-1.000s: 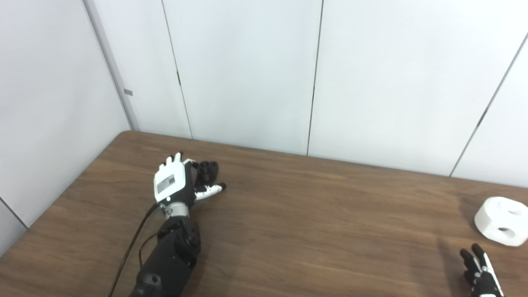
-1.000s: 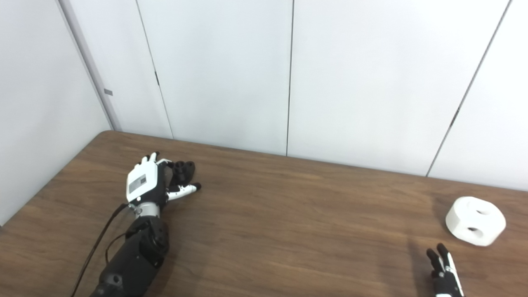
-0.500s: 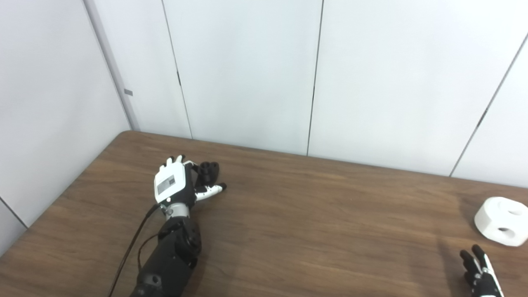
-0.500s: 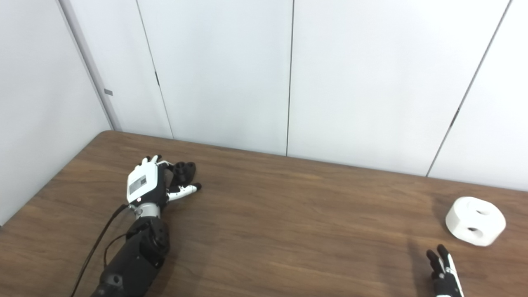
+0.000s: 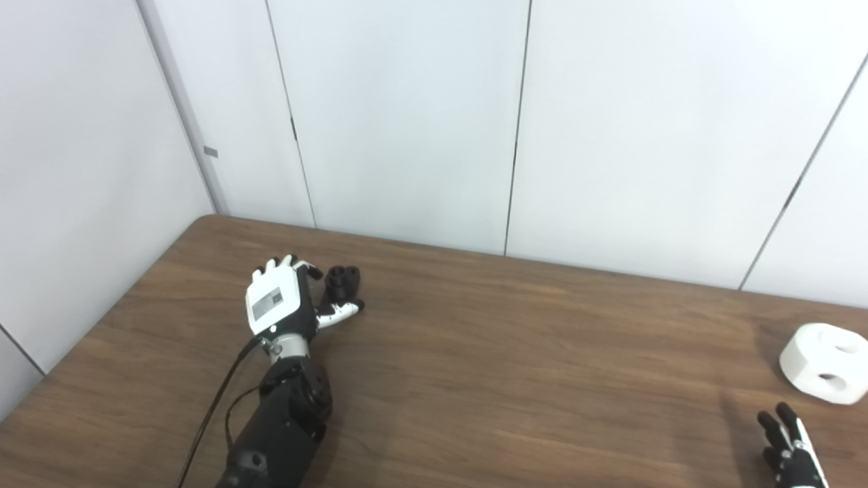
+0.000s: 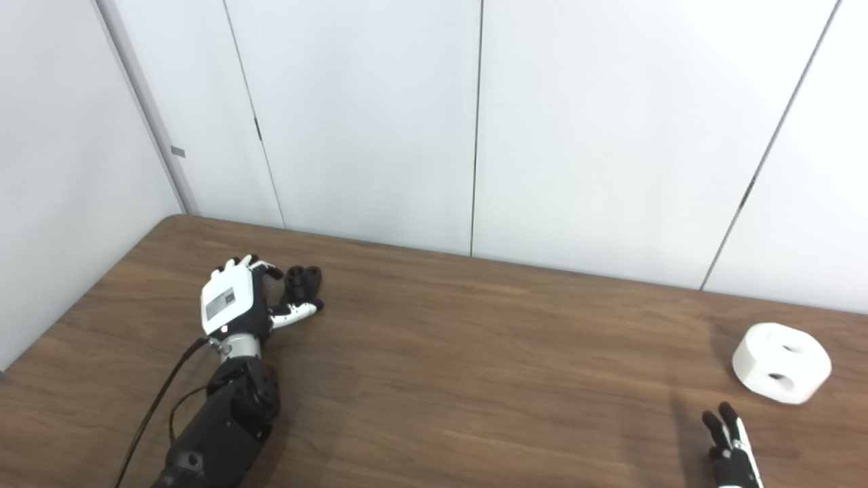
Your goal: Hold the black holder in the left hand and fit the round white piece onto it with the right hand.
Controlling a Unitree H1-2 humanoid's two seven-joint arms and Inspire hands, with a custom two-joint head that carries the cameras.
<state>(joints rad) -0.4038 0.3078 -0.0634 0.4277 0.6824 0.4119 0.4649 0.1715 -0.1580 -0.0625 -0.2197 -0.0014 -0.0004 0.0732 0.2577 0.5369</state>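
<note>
The small black holder (image 5: 342,279) stands on the wooden table (image 5: 515,352) at the far left. My left hand (image 5: 281,305) lies just to its left, back facing up. The fingers (image 5: 306,268) curl toward the holder and the thumb (image 5: 342,310) reaches along its near side, but the hand does not close on it. The round white piece (image 5: 824,362), with two holes, rests on the table at the far right. My right hand (image 5: 786,447) shows only partly at the bottom right corner, fingers straight and holding nothing, a short way in front of the white piece.
White wall panels (image 5: 407,122) rise behind the table's far edge. A black cable (image 5: 217,400) runs along my left forearm. The table's left edge slants close by my left arm.
My left hand has slid slightly left and its fingers have curled more, so more of the black holder shows. The right hand and white piece have stayed put.
</note>
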